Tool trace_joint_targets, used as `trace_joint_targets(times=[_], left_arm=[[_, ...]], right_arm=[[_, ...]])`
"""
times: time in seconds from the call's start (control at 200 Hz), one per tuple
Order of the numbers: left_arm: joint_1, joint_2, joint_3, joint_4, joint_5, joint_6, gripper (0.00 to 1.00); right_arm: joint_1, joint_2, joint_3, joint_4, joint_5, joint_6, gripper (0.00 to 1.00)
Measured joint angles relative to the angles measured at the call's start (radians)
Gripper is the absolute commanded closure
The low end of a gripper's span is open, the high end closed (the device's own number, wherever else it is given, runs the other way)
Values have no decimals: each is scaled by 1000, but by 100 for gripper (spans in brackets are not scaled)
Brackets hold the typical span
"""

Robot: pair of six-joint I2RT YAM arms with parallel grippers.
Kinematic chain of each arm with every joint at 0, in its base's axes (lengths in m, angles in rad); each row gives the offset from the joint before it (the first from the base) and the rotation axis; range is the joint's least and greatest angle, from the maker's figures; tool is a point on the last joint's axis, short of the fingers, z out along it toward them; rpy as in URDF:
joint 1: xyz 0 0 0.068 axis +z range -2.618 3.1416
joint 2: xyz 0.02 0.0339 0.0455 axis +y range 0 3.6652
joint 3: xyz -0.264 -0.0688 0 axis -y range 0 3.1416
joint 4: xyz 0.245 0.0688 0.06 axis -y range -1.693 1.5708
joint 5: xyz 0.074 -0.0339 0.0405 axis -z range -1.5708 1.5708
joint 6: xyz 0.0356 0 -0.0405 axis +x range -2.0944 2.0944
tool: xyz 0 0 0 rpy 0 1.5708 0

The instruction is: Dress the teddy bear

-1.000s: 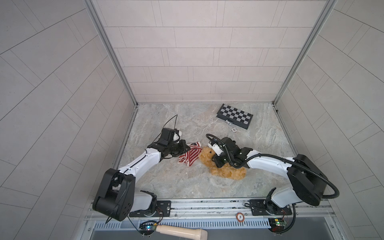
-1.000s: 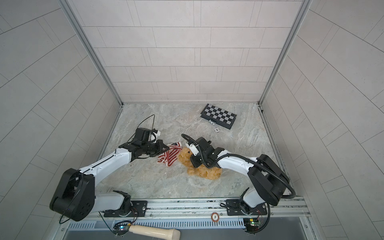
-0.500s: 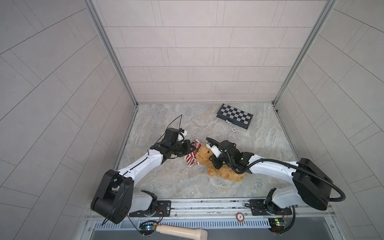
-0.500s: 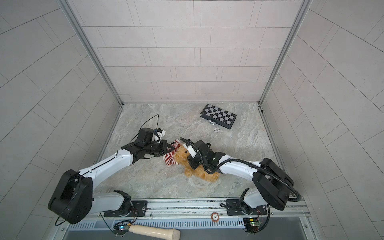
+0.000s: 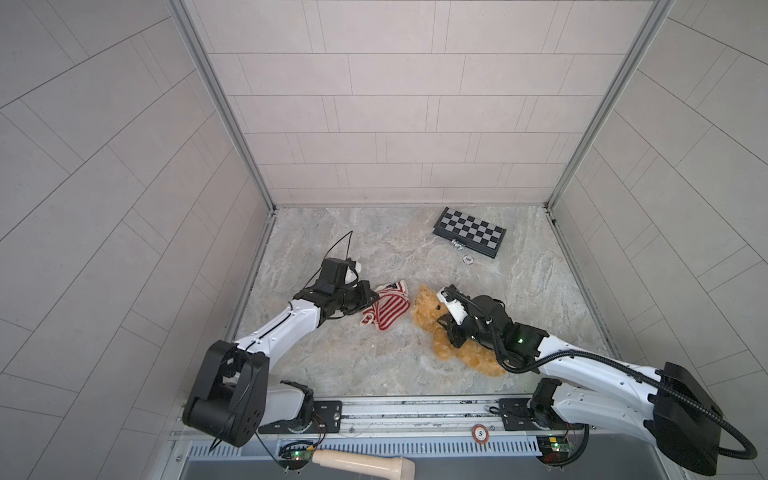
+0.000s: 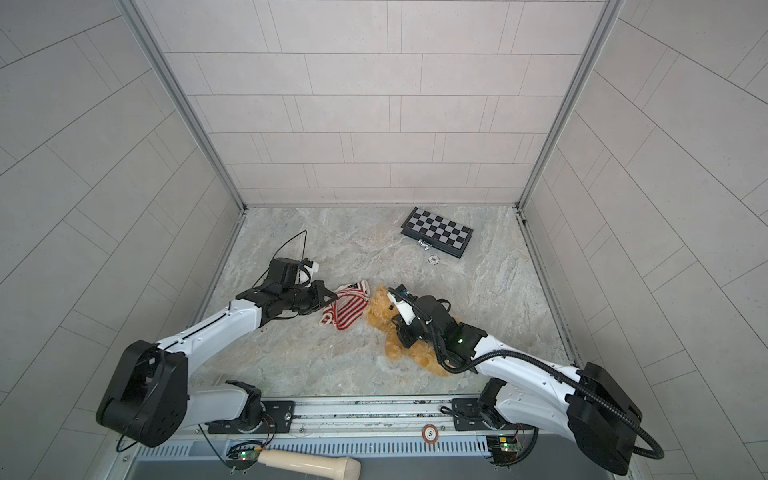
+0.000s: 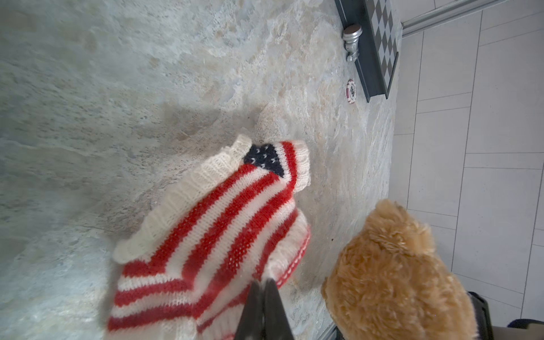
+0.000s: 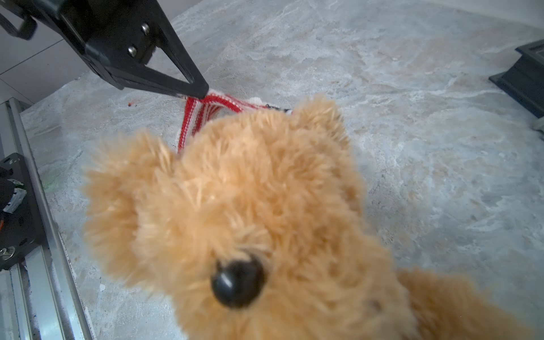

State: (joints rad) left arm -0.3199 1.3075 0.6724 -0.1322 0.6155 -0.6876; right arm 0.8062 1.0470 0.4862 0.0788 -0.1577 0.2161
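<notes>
Nearest you, the right gripper point(image 5: 451, 332) looks clenched into the teddy bear point(image 5: 426, 308), though its fingers are hidden. The bear lies mid-table, its head just beside the striped sweater point(image 5: 388, 311) pinched in your closed left gripper point(image 5: 373, 297). Nothing is dressed yet: head, arms and pull-down all remain. The left wrist view best shows the sweater's navy starred patch point(image 7: 265, 159) and, farther off, a silver chess piece point(image 7: 351, 41) beside the chessboard point(image 7: 379, 44).

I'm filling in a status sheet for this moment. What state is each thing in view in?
teddy bear, undressed, lying face up.
sweater, off the teddy bear, one edge pinched.
left tool, shut on the sweater.
right tool, shut on the teddy bear.
chessboard, folded shut, lying flat.
poker chip, flat on the table.
</notes>
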Motion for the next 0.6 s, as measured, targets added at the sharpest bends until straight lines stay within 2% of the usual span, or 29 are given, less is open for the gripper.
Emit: trace_joint_targets(times=[0.315, 0.601], left_arm=[[-68, 13, 0, 51, 26, -18, 100], [-71, -6, 0, 83, 70, -27, 100]], right_arm=[[41, 185, 105, 86, -89, -43, 100], [36, 291, 106, 79, -90, -112, 100]])
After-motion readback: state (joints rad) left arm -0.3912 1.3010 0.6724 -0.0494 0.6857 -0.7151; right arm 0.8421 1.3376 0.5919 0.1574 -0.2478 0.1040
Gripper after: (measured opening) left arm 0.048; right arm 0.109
